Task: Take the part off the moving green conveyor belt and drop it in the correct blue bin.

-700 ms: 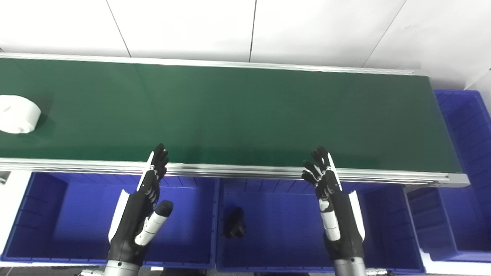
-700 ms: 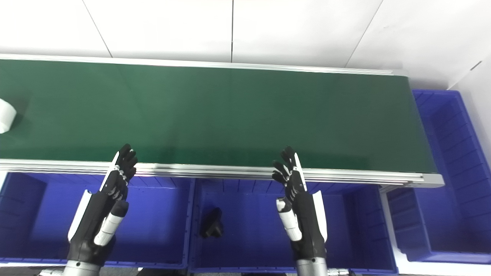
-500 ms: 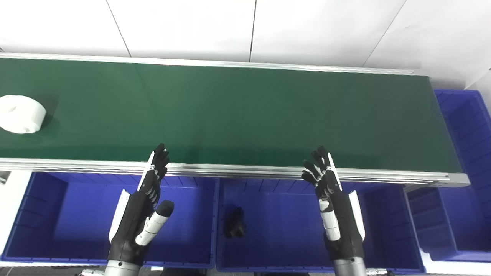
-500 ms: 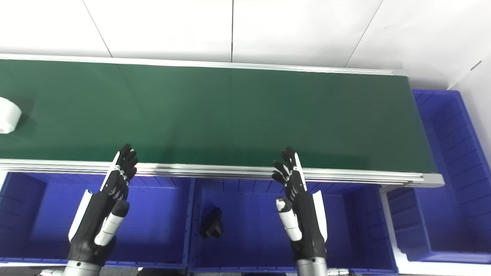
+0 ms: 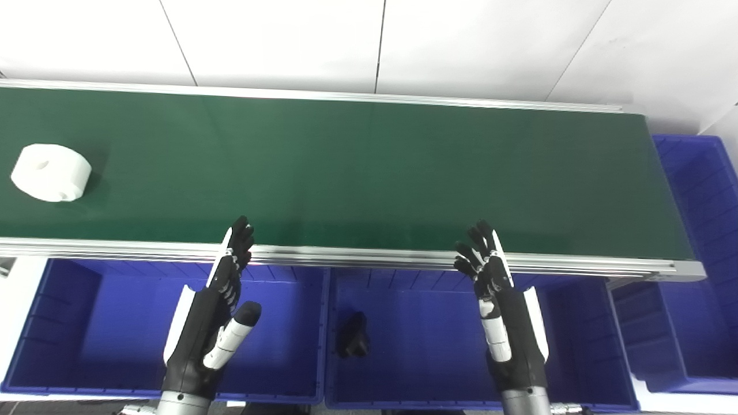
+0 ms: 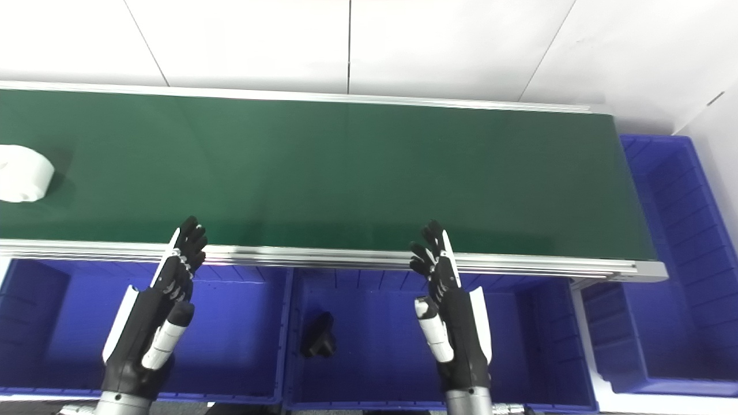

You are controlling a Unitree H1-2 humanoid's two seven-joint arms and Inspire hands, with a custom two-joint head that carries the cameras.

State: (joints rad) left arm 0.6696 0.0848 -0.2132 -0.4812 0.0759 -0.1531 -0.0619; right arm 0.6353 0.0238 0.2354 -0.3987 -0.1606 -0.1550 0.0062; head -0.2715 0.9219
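No text, label, brand, number or sign can be read on anything here

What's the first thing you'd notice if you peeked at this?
A big green conveyor belt fills the middle, with one white part on its far left. Below it sit blue bins, one holding a black part, and each robot hand, left and right, waits open.

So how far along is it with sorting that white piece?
One small black part already lies in the middle blue bin. The round white part rides the green conveyor belt at its left end, untouched. Left hand and right hand wait open, empty. Picking and dropping remain.
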